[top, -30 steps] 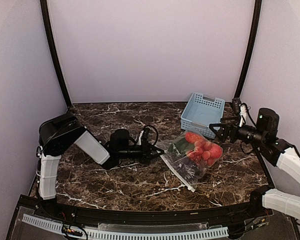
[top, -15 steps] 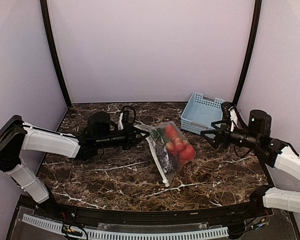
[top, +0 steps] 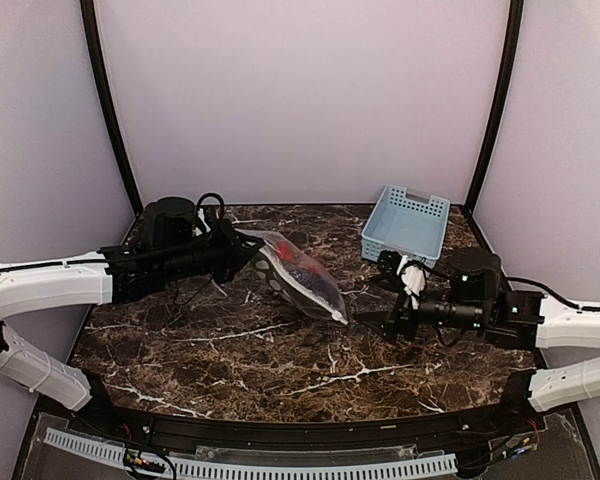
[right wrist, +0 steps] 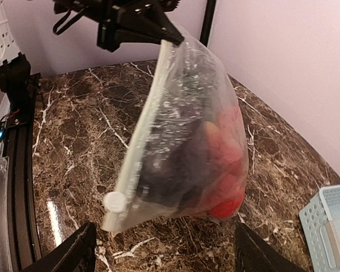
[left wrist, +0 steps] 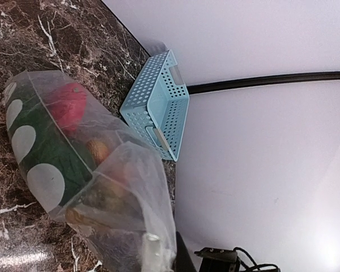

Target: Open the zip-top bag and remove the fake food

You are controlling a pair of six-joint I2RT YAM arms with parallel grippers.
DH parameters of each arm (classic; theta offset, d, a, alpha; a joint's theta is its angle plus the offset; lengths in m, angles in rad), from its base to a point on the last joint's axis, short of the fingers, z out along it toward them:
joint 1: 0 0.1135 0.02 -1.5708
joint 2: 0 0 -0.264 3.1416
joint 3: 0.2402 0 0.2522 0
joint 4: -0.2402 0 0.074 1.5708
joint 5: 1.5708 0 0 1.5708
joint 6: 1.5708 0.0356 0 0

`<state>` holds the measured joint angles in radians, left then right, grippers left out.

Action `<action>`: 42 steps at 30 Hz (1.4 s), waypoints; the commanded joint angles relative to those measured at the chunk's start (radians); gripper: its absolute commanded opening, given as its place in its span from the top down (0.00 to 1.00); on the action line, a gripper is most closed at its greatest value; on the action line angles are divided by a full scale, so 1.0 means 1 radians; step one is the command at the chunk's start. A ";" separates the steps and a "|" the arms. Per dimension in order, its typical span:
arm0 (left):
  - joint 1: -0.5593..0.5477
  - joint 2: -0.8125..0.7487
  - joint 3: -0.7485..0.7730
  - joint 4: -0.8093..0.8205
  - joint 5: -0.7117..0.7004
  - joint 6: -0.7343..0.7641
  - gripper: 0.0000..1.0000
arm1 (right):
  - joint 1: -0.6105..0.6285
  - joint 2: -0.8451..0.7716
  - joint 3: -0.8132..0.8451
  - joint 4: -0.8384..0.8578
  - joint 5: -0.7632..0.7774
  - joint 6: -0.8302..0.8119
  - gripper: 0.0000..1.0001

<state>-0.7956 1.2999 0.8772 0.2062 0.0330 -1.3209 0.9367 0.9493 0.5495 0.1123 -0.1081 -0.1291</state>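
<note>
The zip-top bag (top: 300, 280) hangs tilted above the table, its lower end well above the marble. My left gripper (top: 242, 243) is shut on its upper corner by the zip strip. In the left wrist view the bag (left wrist: 85, 170) fills the lower left, with pale dots on one face. The fake food shows inside: a red piece (left wrist: 68, 105). In the right wrist view the bag (right wrist: 187, 136) hangs zip side left, with its white slider (right wrist: 114, 201) at the lower end and red food (right wrist: 229, 187) and a dark piece inside. My right gripper (right wrist: 169, 258) is open just short of the bag's lower end.
A light-blue slotted basket (top: 405, 225) stands at the back right; it also shows in the left wrist view (left wrist: 158, 105) and the right wrist view (right wrist: 328, 226). Purple walls enclose the table, with black poles in the back corners.
My left arm has stretched out and carried the bag up and to the back left. My right gripper has dropped slightly and moved left toward the bag's lower end.
</note>
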 commanded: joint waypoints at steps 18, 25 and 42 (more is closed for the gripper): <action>0.016 -0.105 0.025 -0.039 -0.036 -0.130 0.99 | 0.126 0.113 -0.107 0.398 0.257 -0.275 0.54; 0.017 -0.100 -0.006 0.001 0.001 -0.152 0.99 | 0.117 0.183 -0.091 0.421 0.256 -0.293 0.65; 0.022 -0.108 -0.027 0.024 0.007 -0.140 0.99 | 0.058 0.233 -0.058 0.435 0.176 -0.271 0.89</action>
<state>-0.7769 1.2274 0.8658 0.1864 0.0265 -1.4700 1.0031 1.1709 0.4614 0.5098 0.0990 -0.4084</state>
